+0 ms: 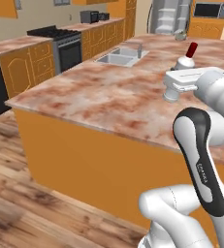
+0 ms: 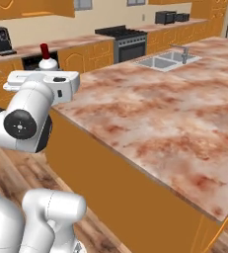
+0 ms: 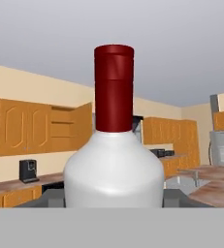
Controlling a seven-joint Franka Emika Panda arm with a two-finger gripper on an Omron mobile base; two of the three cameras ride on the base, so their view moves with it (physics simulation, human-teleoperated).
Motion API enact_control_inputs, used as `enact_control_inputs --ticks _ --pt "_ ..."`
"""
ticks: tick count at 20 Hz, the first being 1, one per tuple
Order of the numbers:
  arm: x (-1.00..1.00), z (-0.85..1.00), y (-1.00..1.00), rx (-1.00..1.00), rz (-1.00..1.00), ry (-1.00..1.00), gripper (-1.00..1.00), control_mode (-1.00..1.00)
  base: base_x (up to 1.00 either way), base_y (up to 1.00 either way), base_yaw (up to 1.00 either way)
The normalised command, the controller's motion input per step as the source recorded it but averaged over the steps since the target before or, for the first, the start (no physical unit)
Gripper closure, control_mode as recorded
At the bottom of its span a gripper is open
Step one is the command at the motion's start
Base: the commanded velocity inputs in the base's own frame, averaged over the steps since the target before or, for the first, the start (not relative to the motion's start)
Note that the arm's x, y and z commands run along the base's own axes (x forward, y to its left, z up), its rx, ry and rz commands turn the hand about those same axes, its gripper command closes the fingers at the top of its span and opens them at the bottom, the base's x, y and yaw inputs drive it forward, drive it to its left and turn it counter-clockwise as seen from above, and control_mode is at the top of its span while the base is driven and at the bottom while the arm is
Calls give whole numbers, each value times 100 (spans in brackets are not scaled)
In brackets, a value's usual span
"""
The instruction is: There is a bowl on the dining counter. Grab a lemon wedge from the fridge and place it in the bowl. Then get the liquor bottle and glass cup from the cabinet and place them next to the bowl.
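Note:
The liquor bottle (image 3: pixel 114 160) has a white body and a dark red cap and stands upright out of my hand. My gripper (image 1: pixel 184 68) is shut on its lower body, with the fingers showing on either side of it. In the left base view the liquor bottle (image 1: pixel 187 57) is held above the marbled dining counter (image 1: pixel 108 92), near its right side. In the right base view the liquor bottle (image 2: pixel 46 59) rises from the gripper (image 2: pixel 47 68) just off the counter's left corner. A small grey vessel (image 1: pixel 180 35) at the counter's far end is too small to name. The lemon wedge and glass cup are out of view.
A sink (image 1: pixel 118 55) is set into the counter's far left part. A stove (image 1: pixel 60 36) and orange cabinets line the back wall, and the fridge (image 1: pixel 169 17) stands open behind. A wall cabinet (image 3: pixel 60 128) has its door open. A coffee machine (image 2: pixel 0 39) sits on the side counter.

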Motion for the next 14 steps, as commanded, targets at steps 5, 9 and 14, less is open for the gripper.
enact_control_inputs --ticks 5,9,14 --pt "0 0 0 0 0 0 100 100 -29 -100 8" --pt "0 0 0 0 0 0 100 100 -22 -100 9" --pt "0 0 0 0 0 0 100 100 -4 -100 9"
